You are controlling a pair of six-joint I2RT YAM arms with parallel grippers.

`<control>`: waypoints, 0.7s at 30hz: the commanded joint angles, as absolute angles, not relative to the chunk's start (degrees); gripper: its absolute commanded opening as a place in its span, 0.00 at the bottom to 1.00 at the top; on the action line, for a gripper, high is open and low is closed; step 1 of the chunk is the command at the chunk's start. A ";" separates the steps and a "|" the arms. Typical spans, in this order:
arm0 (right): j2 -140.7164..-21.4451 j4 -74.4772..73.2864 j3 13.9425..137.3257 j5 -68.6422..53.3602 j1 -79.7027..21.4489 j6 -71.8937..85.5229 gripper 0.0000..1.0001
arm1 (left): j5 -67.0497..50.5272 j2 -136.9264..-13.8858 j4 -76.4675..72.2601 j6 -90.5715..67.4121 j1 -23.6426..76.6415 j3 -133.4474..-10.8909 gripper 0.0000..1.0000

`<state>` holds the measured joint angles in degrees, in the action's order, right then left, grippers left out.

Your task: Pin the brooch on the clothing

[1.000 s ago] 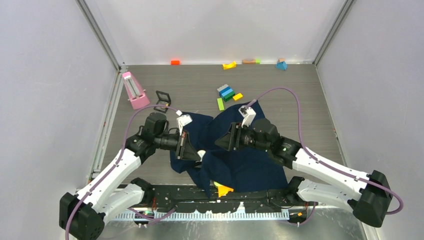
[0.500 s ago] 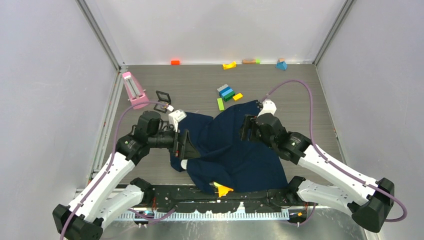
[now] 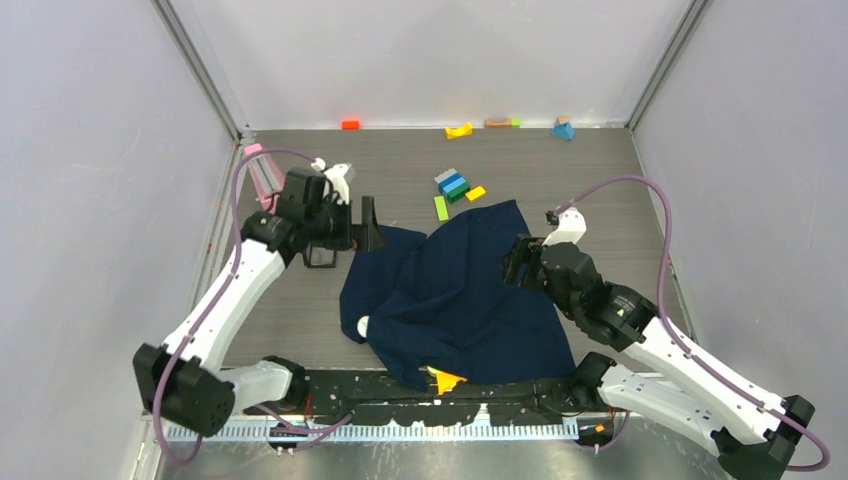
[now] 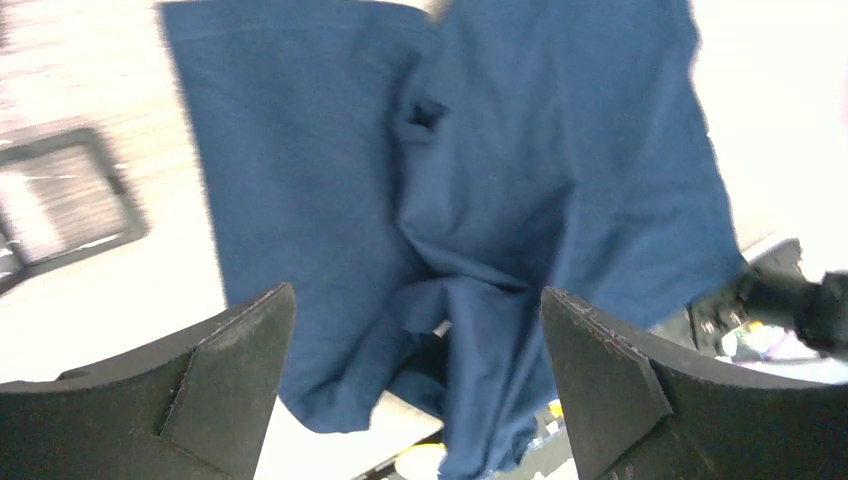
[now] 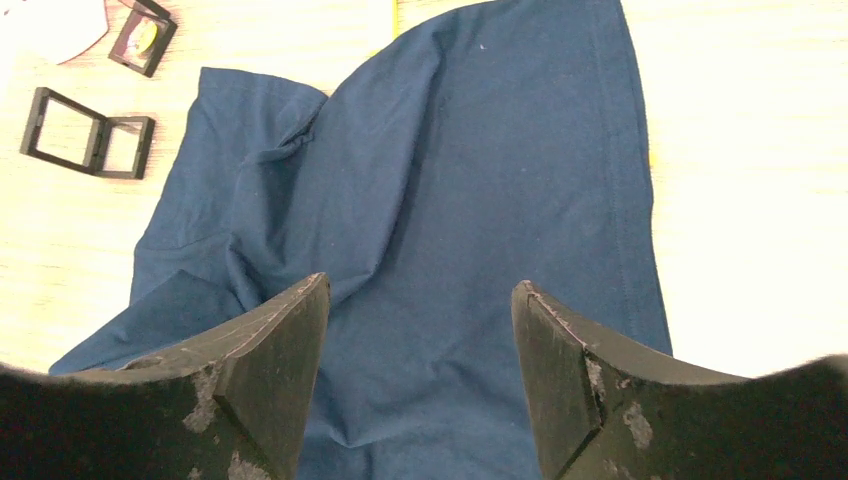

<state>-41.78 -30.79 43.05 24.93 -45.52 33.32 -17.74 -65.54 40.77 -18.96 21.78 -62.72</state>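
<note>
The clothing lies rumpled on the table in the middle of the overhead view. Its straight hem points toward 12 o'clock and its folded, bunched part toward 7 o'clock, near the arm bases. The brooch shows as a small pale round spot at the shirt's 8 o'clock edge, touching the fabric. Whether it is fastened to the cloth I cannot tell.

The left claw is released, its two fingers spread wide with nothing between them. It hangs at the shirt's 10 o'clock corner, and its camera looks across the wrinkled navy cloth. The right claw is also released and empty, poised over the shirt's 3 o'clock side with only fabric under it.

A black hinged frame lies on the table just beyond the shirt's 10 o'clock corner. A yellow wedge sits at 6 o'clock against the shirt's near edge. A blue block stack and a green bar lie at 12 o'clock, just beyond the hem.
</note>
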 commanded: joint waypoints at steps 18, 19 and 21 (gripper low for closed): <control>-28.75 -31.32 38.99 29.38 -45.32 32.66 0.72 | -3.94 -98.26 42.25 8.28 14.30 -83.53 0.94; -28.44 -31.35 38.99 29.28 -45.34 32.59 0.72 | -4.00 -99.39 41.90 9.63 14.14 -83.92 0.95; -28.10 -31.37 38.93 29.31 -45.27 32.33 0.72 | -4.85 -102.40 41.20 11.41 13.14 -84.75 0.95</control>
<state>-28.84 -32.32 39.22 27.46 -45.52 33.06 -3.09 -98.67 42.04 3.51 14.41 -81.69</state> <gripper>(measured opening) 0.725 0.947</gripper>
